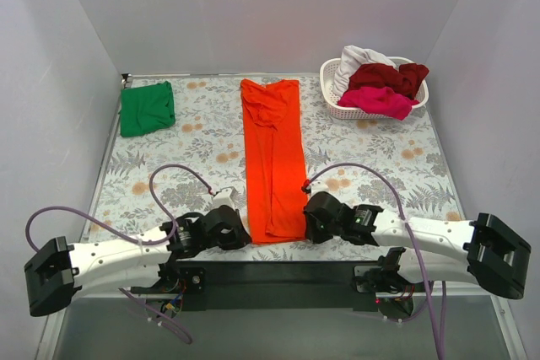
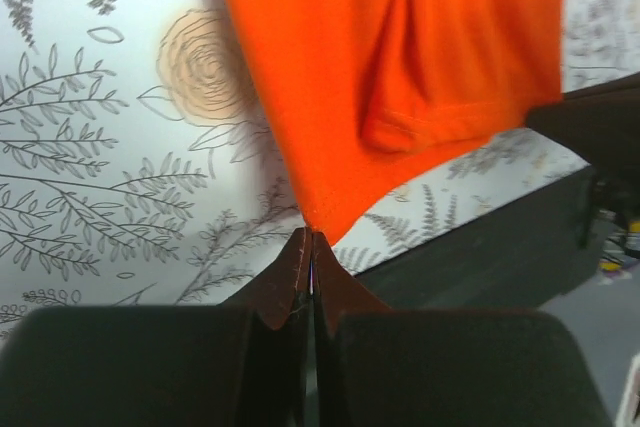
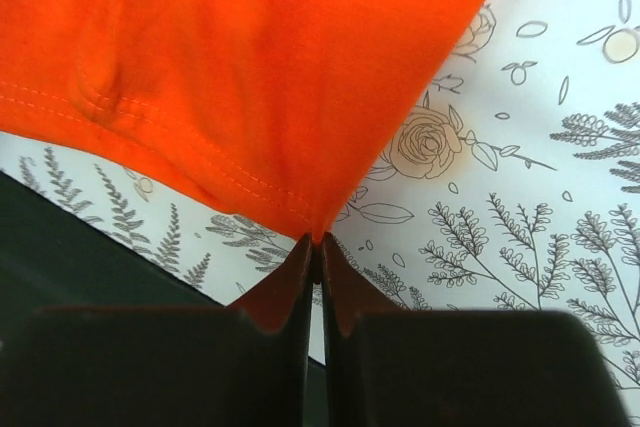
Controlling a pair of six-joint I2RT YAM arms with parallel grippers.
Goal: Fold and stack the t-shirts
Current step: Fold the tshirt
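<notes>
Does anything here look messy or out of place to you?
Only mildly. The orange shirt lies in a long strip whose far end is rumpled, and the loose shirts in the white basket are heaped over its rim. The green shirt sits neatly folded.

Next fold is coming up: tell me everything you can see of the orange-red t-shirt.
The orange-red t-shirt is soft plain cloth, folded lengthwise into a long narrow strip running near to far down the middle of the floral table, lying mostly flat, rumpled at its far end. A stitched hem shows at the near end. The left gripper and right gripper are each shut on a near corner.
</notes>
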